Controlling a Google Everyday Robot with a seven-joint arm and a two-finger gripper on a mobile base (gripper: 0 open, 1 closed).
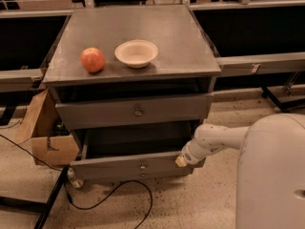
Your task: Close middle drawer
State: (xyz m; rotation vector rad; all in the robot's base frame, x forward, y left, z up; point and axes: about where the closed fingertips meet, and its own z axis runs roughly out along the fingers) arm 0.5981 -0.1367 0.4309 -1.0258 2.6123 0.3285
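Observation:
The middle drawer (119, 166) is a wide grey drawer that stands pulled out from the grey cabinet. Its flat front has a small round knob (142, 166) at the centre. Above it the uppermost drawer front (133, 111) with a larger knob is partly open. The lowest drawer front is mostly hidden under the open drawer. My gripper (181, 161), at the end of the white arm (214, 140), is against the right end of the middle drawer's front panel.
A red apple (93, 59) and a white bowl (136, 53) sit on the cabinet top (181, 37). An open cardboard box (45, 135) stands at the cabinet's left. A black cable (109, 194) runs over the floor in front. My white base (271, 175) fills the lower right.

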